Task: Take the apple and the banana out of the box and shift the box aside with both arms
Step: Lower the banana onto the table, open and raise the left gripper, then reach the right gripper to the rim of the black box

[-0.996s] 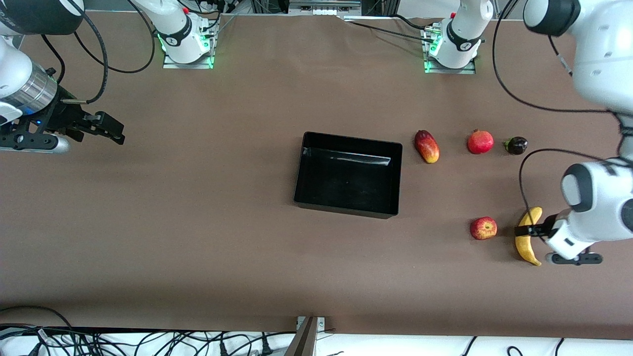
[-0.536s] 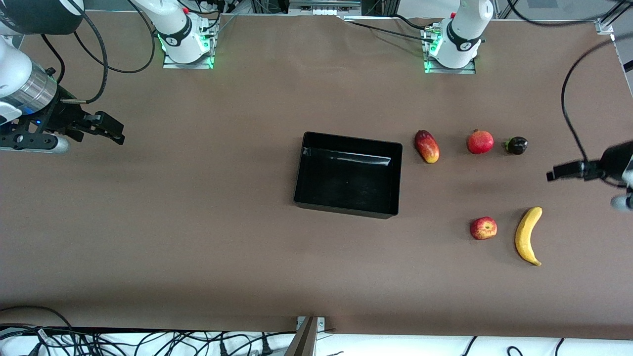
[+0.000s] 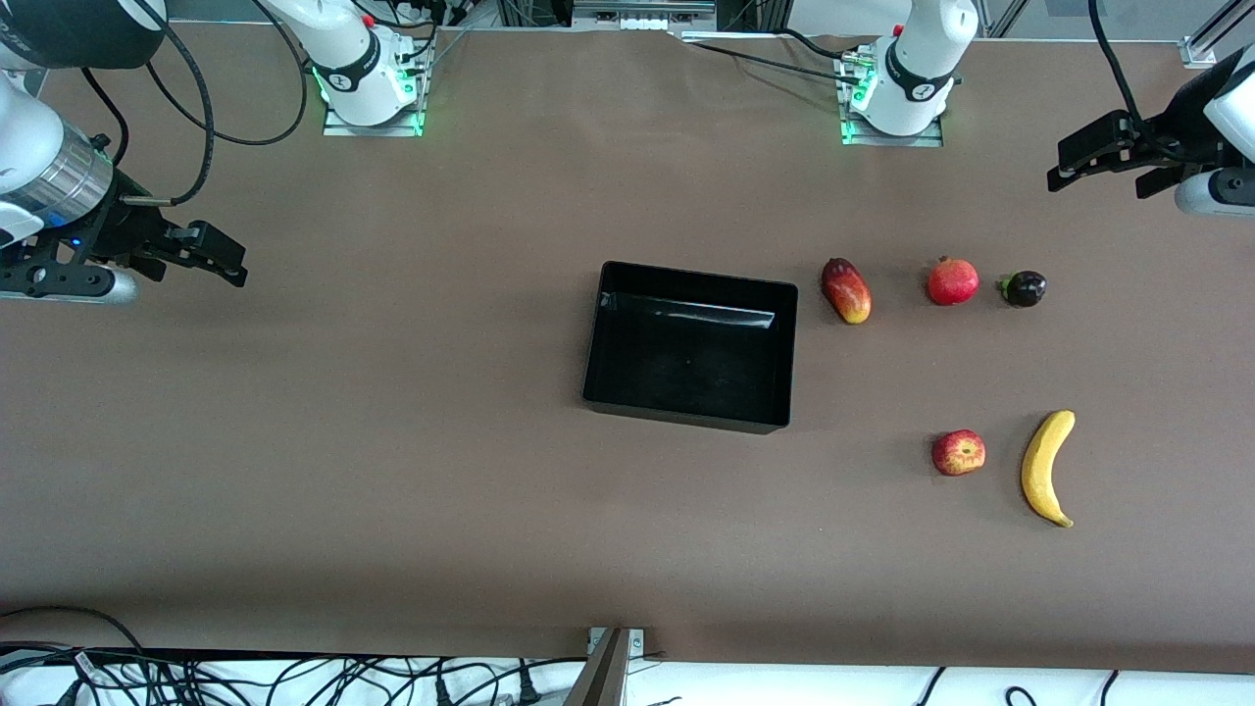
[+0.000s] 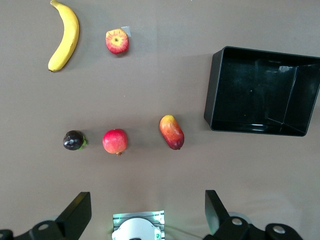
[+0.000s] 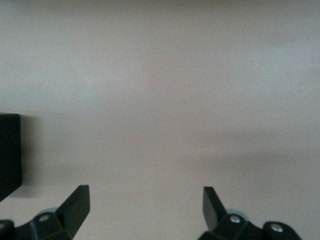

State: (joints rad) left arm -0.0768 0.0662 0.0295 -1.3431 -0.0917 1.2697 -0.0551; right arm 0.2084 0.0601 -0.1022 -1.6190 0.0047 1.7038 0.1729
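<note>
The black box (image 3: 689,345) sits mid-table and shows in the left wrist view (image 4: 260,92) too. The red apple with yellow streaks (image 3: 958,453) and the yellow banana (image 3: 1046,467) lie side by side toward the left arm's end, nearer to the front camera than the box; both show in the left wrist view, apple (image 4: 117,41) and banana (image 4: 65,36). My left gripper (image 3: 1064,167) is open and empty, high over the left arm's end of the table. My right gripper (image 3: 227,263) is open and empty over the right arm's end, waiting.
A red-yellow mango-like fruit (image 3: 846,290), a round red fruit with a crown (image 3: 952,281) and a small dark purple fruit (image 3: 1023,288) lie in a row beside the box. Arm bases (image 3: 892,88) stand at the table's back edge. Cables hang past the front edge.
My left gripper rose away from the banana to a spot high over the left arm's end. The banana stays on the table. The right arm has not moved.
</note>
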